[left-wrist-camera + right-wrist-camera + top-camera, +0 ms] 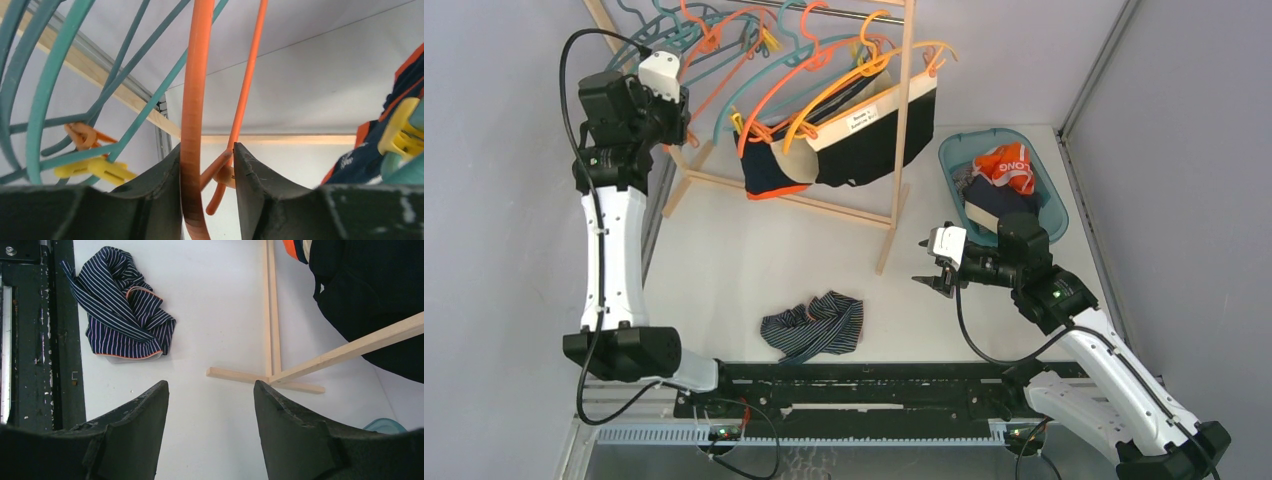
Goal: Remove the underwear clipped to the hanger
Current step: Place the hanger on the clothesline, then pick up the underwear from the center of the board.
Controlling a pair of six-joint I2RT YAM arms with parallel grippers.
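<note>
While both arms' jaws stand spread, the pinstriped navy underwear [812, 325] lies crumpled.

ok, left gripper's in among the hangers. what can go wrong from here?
1. The orange hanger sits between the open fingers of the left gripper, touching one; retreating sideways could hook it and swing the teal hangers.
2. The black briefs and navy orange-trimmed briefs hang clipped side by side; tugging one may drag the other or rock the wooden rack.
3. The striped briefs lie loose on the table, outside the blue basket; an arm could sweep them.
</note>
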